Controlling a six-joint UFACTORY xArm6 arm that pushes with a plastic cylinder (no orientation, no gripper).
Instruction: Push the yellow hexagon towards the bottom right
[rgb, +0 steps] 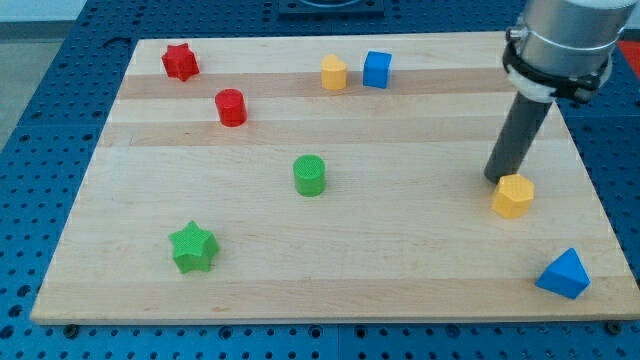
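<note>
Resting on the wooden board (330, 290) at the view's right: my tip (494, 178), just beside the upper left edge of the yellow hexagon (513, 195), touching or nearly so; exact contact cannot be told. No jaws on the rod, so nothing opens, closes or holds. Toward the view's bottom right, apart from the hexagon: blue triangular block (564, 274). Along the view's top: red star (180, 62), yellow pentagon-like block (333, 73), blue cube (377, 69). Below the star: red cylinder (231, 107). Near centre: green cylinder (310, 175). At lower left: green star (193, 247).
</note>
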